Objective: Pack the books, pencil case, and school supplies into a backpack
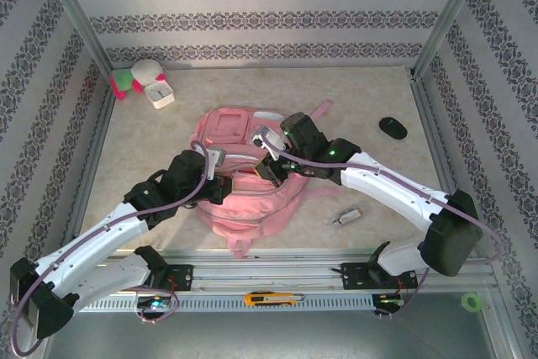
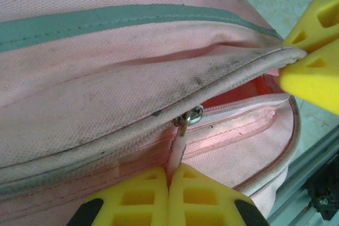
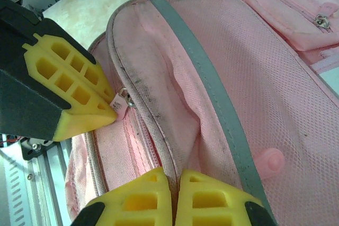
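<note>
The pink backpack [image 1: 239, 136] lies mid-table with its main zip partly undone. My left gripper [image 2: 175, 170] is shut on the pale zip pull tab [image 2: 181, 144], just below the metal slider [image 2: 192, 116]. My right gripper [image 3: 175, 175] is shut on the grubby piped edge of the backpack's opening [image 3: 153, 125], holding the flap up. In the top view the left gripper [image 1: 225, 184] and right gripper [image 1: 267, 161] meet over the bag. A small silver-grey gadget [image 1: 346, 217] lies on the table right of the bag. The books and the pencil case are out of view.
A black oval object [image 1: 392, 128] sits at the back right. A white square clock [image 1: 159, 93] and a plush toy [image 1: 134, 77] stand in the back left corner. A yellow utility knife [image 1: 269, 298] lies on the front rail, a green ring [image 1: 472, 301] beyond it.
</note>
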